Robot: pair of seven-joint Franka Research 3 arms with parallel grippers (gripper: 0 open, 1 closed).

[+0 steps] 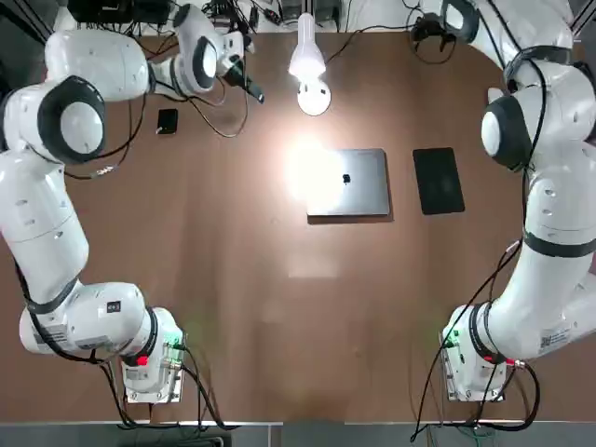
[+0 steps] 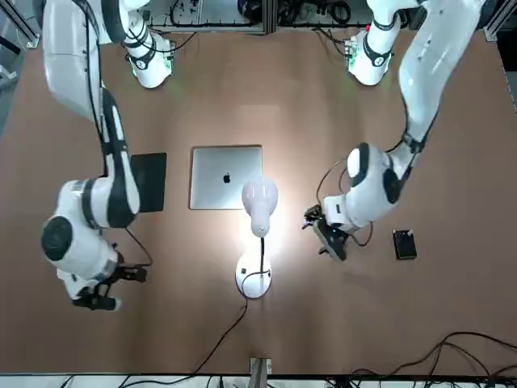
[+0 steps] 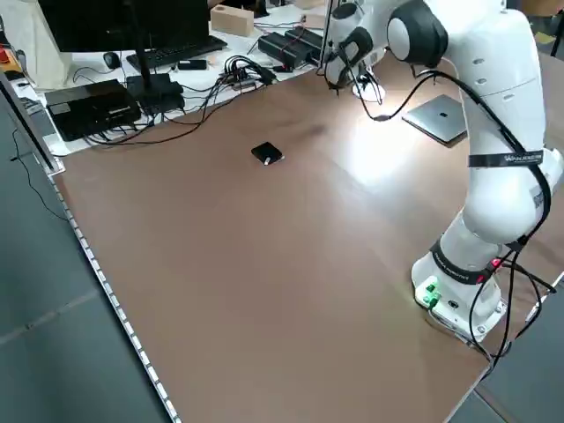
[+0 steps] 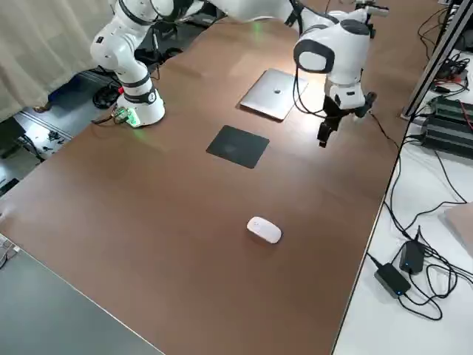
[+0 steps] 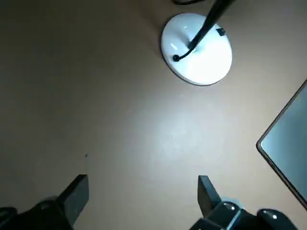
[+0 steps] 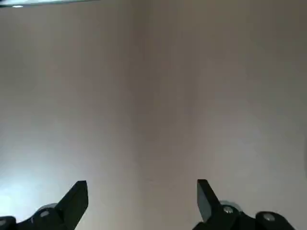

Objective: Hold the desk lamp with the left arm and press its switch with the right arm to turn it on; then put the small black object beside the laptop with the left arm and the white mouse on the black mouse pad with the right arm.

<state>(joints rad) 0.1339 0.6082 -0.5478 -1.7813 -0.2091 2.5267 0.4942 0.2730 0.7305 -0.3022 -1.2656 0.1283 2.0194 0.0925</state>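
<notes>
The desk lamp (image 1: 314, 97) stands lit at the table's far edge, casting a bright patch toward the laptop (image 1: 347, 182). My left gripper (image 1: 248, 86) hovers open just left of the lamp, and its wrist view shows the lamp's round base (image 5: 197, 50) ahead of empty fingers. The small black object (image 1: 168, 121) lies farther left. The black mouse pad (image 1: 438, 180) sits right of the laptop. Only the right side view shows the white mouse (image 4: 264, 230) whole, lying on bare table. My right gripper (image 2: 101, 296) hangs open and empty near the far edge, apart from the lamp.
Cables, a power brick and boxes crowd the bench beyond the far edge (image 4: 414, 259). The lamp's cord (image 2: 222, 335) trails off that edge. Both arm bases (image 1: 149, 368) stand at the near edge.
</notes>
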